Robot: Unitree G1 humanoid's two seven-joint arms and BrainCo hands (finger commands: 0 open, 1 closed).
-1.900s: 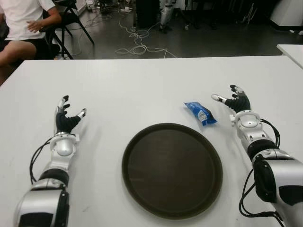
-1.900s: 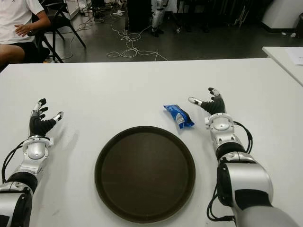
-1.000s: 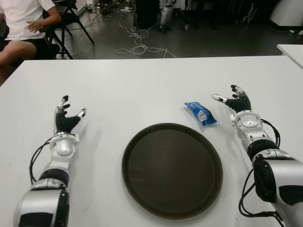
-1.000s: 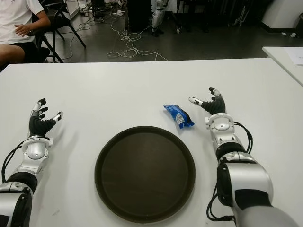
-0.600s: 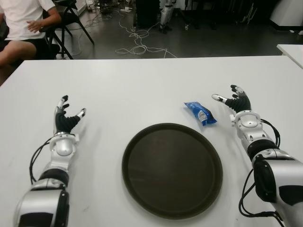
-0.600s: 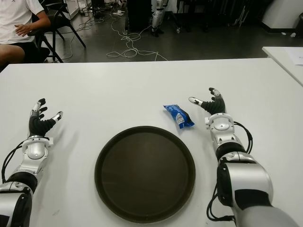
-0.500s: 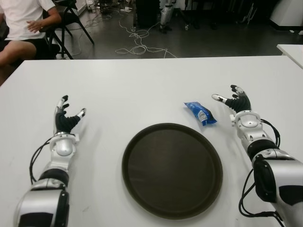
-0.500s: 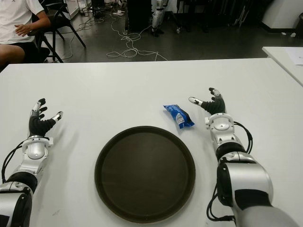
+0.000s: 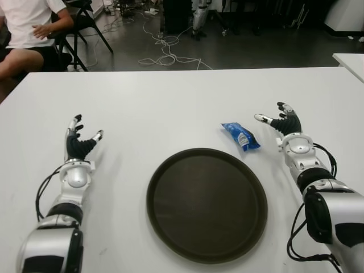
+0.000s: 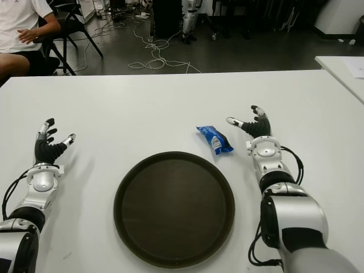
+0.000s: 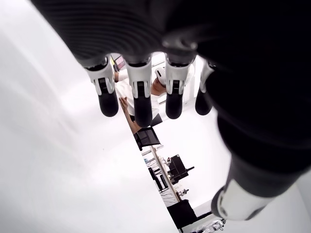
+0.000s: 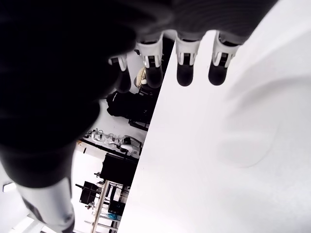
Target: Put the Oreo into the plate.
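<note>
A blue Oreo packet [image 9: 241, 136] lies on the white table [image 9: 170, 108], just beyond the upper right rim of the round dark brown plate [image 9: 207, 203]. The plate holds nothing. My right hand [image 9: 278, 121] is a little to the right of the packet, fingers spread, holding nothing. My left hand [image 9: 81, 140] is far to the left of the plate, fingers spread too. In both wrist views bare table and the room beyond it show past the fingers [image 11: 138, 92].
A seated person [image 9: 25, 34] is at the far left beyond the table's back edge, beside a black chair [image 9: 82, 23]. Cables [image 9: 165, 51] lie on the floor behind. Another white table's corner [image 9: 350, 61] shows at the right.
</note>
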